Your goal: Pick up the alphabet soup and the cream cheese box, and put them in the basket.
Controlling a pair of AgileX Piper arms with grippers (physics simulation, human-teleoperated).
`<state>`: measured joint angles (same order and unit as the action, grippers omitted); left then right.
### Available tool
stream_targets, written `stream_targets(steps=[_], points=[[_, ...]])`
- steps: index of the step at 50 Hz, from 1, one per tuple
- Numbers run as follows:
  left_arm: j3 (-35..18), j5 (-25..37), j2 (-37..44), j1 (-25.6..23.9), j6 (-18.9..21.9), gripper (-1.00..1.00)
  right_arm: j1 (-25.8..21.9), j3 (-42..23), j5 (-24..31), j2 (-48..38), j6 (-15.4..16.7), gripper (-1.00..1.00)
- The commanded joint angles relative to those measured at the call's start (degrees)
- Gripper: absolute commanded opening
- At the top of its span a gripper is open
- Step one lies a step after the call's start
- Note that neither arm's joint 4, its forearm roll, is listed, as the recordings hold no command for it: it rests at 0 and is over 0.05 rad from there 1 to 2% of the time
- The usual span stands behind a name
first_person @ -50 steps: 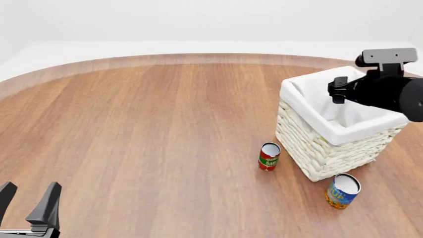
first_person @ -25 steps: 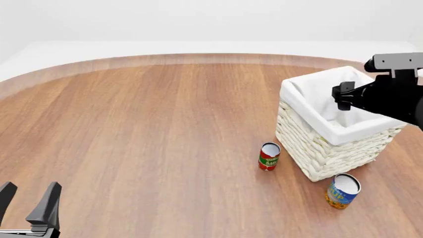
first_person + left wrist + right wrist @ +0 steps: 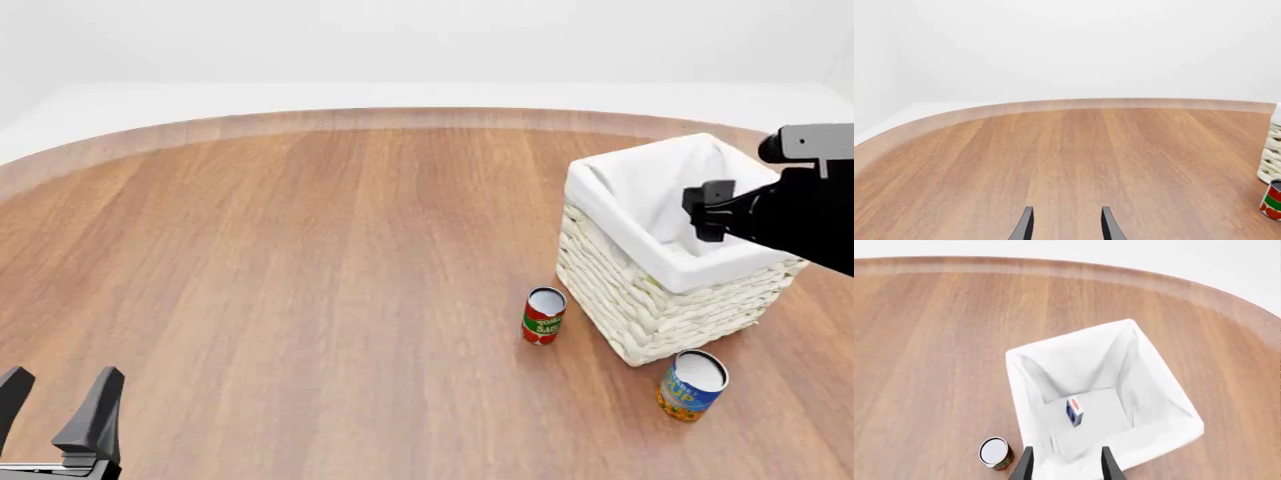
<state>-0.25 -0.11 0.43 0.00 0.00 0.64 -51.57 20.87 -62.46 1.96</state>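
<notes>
The right pincer (image 3: pixel 1062 462) is still over the basket (image 3: pixel 627 300), fingers apart and empty. The box (image 3: pixel 1074 412) apparently lies inside. The soup (image 3: pixel 691 384) stands beside the basket; the left pincer (image 3: pixel 54 410) idles open.

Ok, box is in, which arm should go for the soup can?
Right. Its gripper is open above the basket, and the soup can stands just beside that basket. The left gripper sits at the left side of the table.
</notes>
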Motion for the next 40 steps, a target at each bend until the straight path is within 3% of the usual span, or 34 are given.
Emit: stream_targets(steps=[1,40], points=[[0.0,0.0,0.0,0.0,0.0,1.0,0.1,1.3,0.8,2.5,-0.4,1.0],[0.0,0.0,0.0,0.0,0.0,1.0,0.8,8.9,-0.1,8.1,-1.4,1.0]])
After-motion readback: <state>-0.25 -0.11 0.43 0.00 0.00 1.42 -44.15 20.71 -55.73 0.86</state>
